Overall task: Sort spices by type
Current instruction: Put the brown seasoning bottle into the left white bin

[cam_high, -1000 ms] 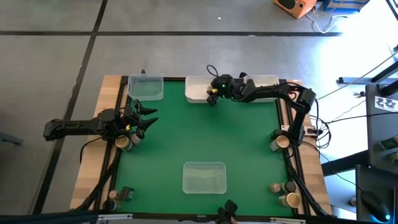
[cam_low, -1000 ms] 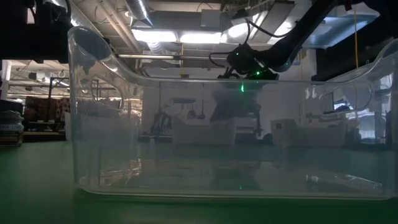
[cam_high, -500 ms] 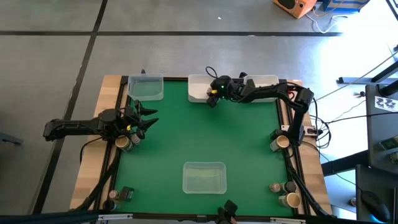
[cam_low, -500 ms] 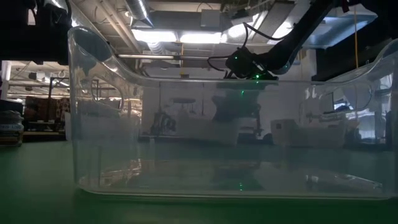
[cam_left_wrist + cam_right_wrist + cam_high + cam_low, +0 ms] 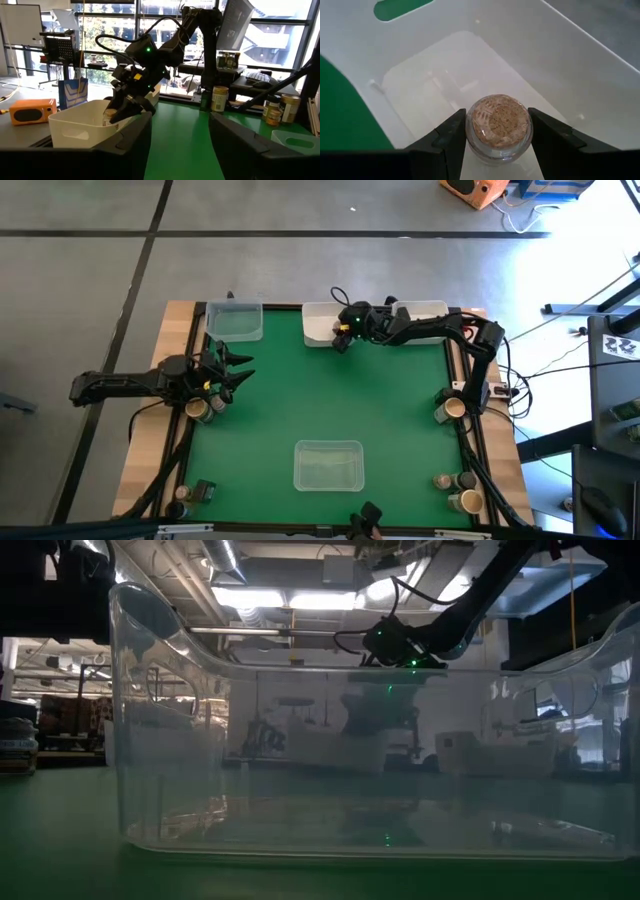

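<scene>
A cork-topped spice jar (image 5: 498, 126) sits clamped between the two fingers of the right claw (image 5: 497, 131), held inside the white tray (image 5: 560, 65) above its floor; the right wrist view does not settle whether the jar's base touches the tray bottom. That white tray (image 5: 318, 328) stands at the far edge of the green bench (image 5: 320, 400), with the right claw (image 5: 343, 332) reaching into its right end (the left wrist view shows the same grasp from across the bench, claw (image 5: 121, 111) down in the tray (image 5: 85, 122)). A clear tray (image 5: 236, 321) stands at the far left corner and another clear tray (image 5: 328, 465) near the front middle. Further jars stand on the mat: a pair at the left edge (image 5: 203, 408), one at the right edge (image 5: 452, 409) and a cluster at the front right corner (image 5: 462, 492). The left claw (image 5: 238, 370) hovers at the left edge, just beside the pair of jars, fingers spread apart and holding nothing.
</scene>
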